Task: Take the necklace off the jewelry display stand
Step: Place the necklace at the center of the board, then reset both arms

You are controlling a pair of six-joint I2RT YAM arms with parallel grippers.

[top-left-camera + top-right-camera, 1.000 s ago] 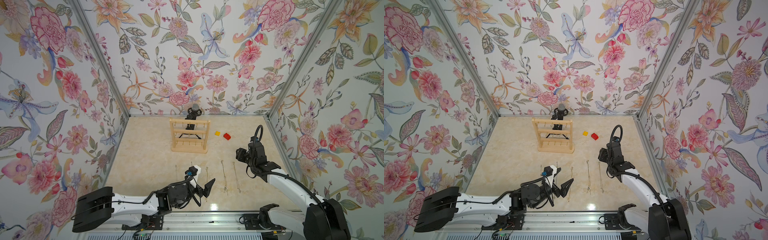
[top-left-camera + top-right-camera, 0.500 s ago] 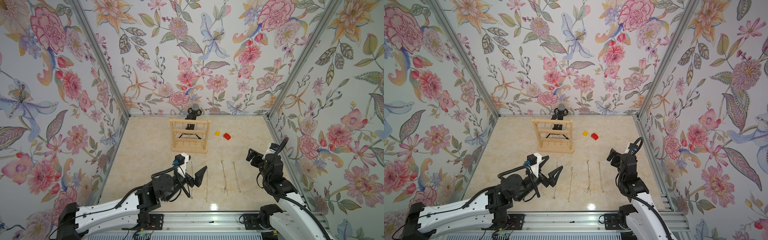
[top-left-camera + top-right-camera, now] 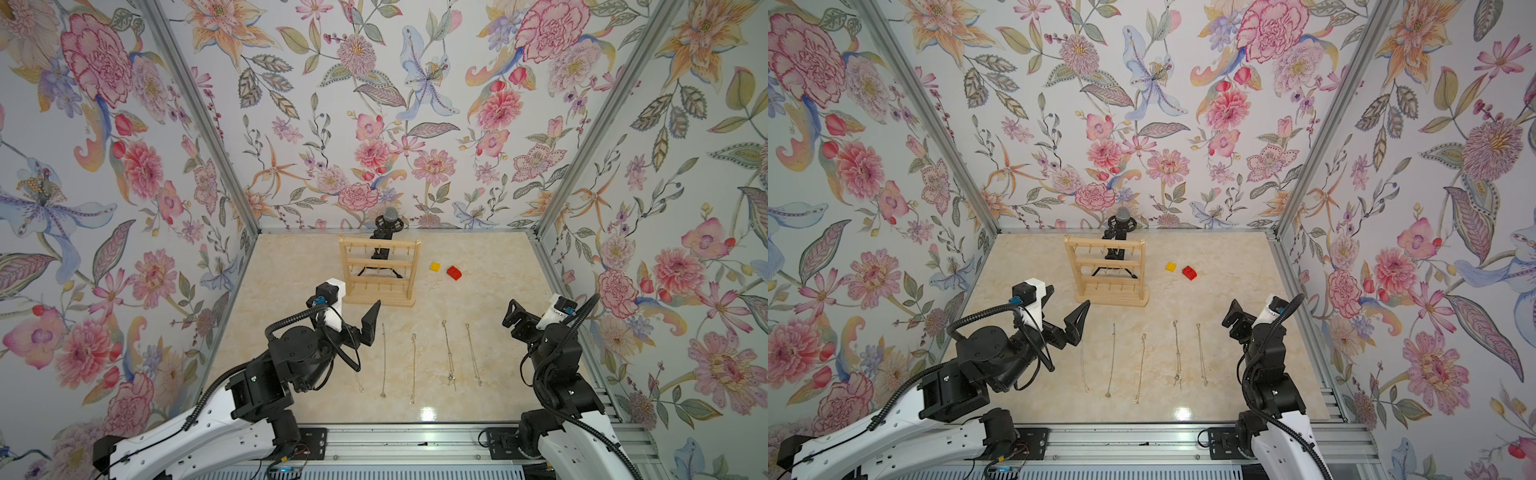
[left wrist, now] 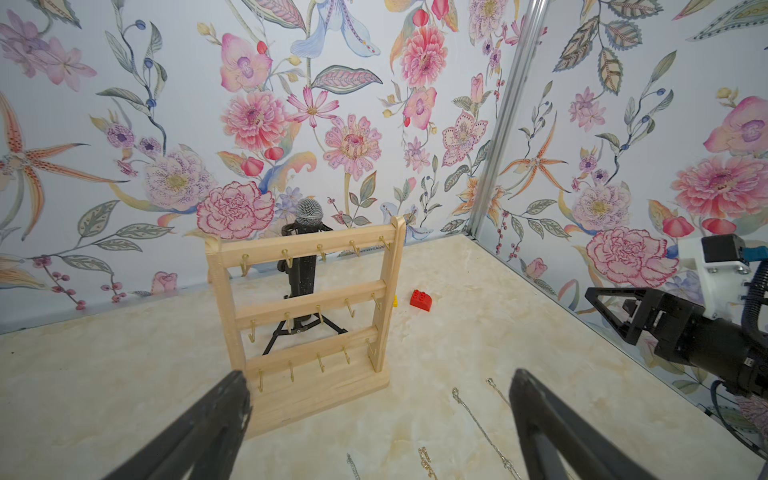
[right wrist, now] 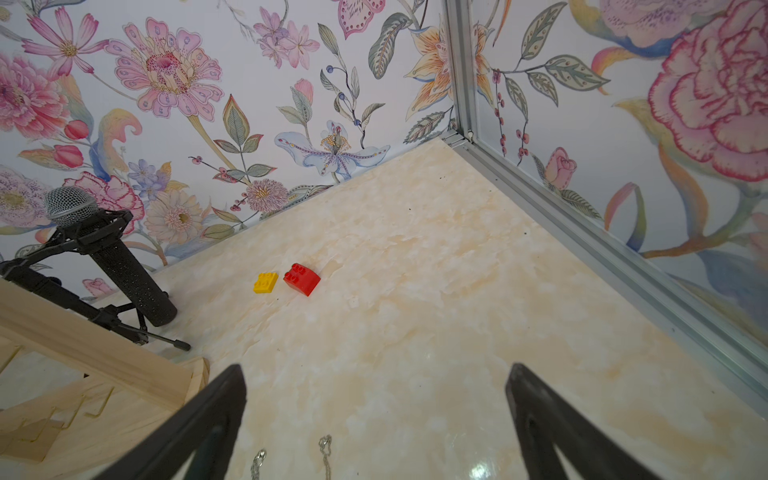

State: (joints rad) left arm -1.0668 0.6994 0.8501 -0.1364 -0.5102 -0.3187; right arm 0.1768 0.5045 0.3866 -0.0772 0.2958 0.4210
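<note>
Seemingly done: the stand (image 3: 380, 263), at twelve o'clock on the surface (image 3: 478, 286), shows only bare hooks (image 4: 321, 252), five necklaces (image 3: 1140, 370) lie in a row at its six o'clock, and both pairs of jaws gape empty.

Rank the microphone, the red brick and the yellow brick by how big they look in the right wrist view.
Largest to smallest:
1. microphone, by far
2. red brick
3. yellow brick, a little smaller than the red one beside it

Both top views look steeply down from the front; low wrist views share the red brick (image 4: 420, 300).
</note>
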